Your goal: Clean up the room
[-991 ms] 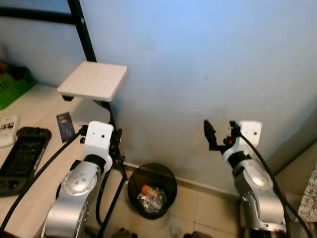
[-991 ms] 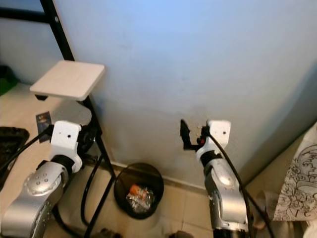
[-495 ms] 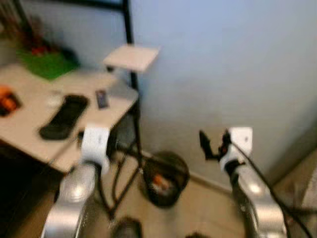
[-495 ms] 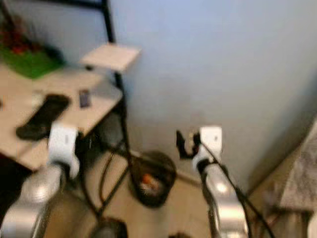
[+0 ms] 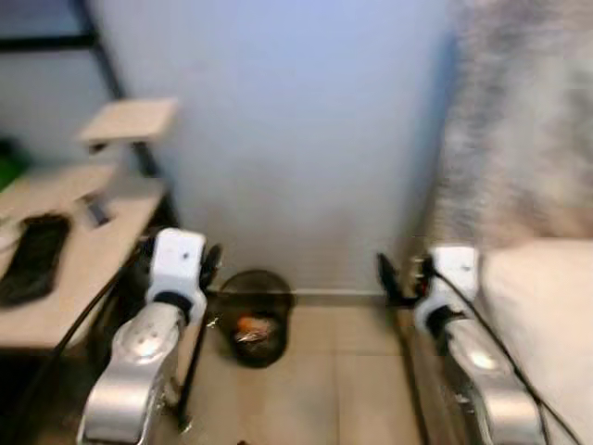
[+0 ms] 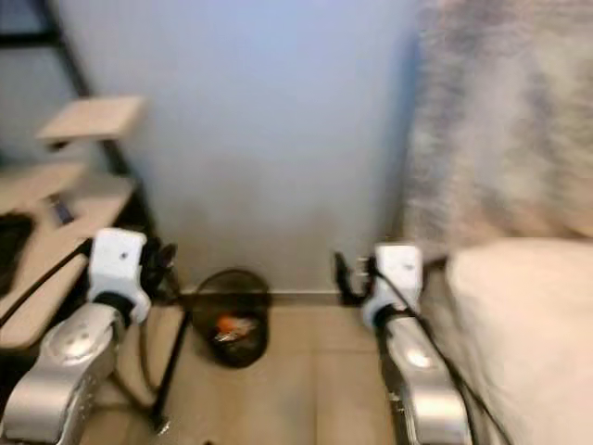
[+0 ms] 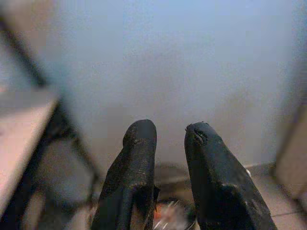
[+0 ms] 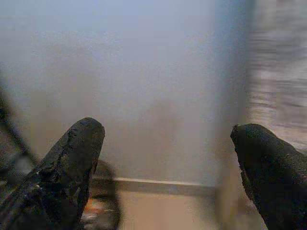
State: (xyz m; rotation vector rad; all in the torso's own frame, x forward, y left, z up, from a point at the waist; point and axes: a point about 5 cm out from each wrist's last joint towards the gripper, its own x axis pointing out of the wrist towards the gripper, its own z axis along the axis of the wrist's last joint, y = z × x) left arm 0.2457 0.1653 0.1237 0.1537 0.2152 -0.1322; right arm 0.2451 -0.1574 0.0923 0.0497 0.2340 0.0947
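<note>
A black waste bin point(image 5: 252, 318) stands on the tiled floor against the blue wall, with an orange scrap and a crinkled clear wrapper inside. My left gripper point(image 7: 170, 139) is raised above and to the left of the bin, with its fingers close together and nothing between them. My right gripper point(image 8: 168, 143) is held up to the right of the bin, wide open and empty. In the left eye view, the right gripper point(image 5: 389, 278) points at the wall near the skirting. The whole picture is blurred.
A pale wooden desk point(image 5: 83, 246) on a black frame stands at the left, with a black device point(image 5: 32, 269) on it and a small raised shelf point(image 5: 130, 119). A grey curtain point(image 5: 519, 120) hangs at the right above a white bed point(image 5: 547, 306). Tiled floor point(image 5: 334, 371) lies between.
The camera has swung to the right: the desk and bin have slid left, and the curtain and bed have come into view. Both arms have shifted a little, the right one also downward.
</note>
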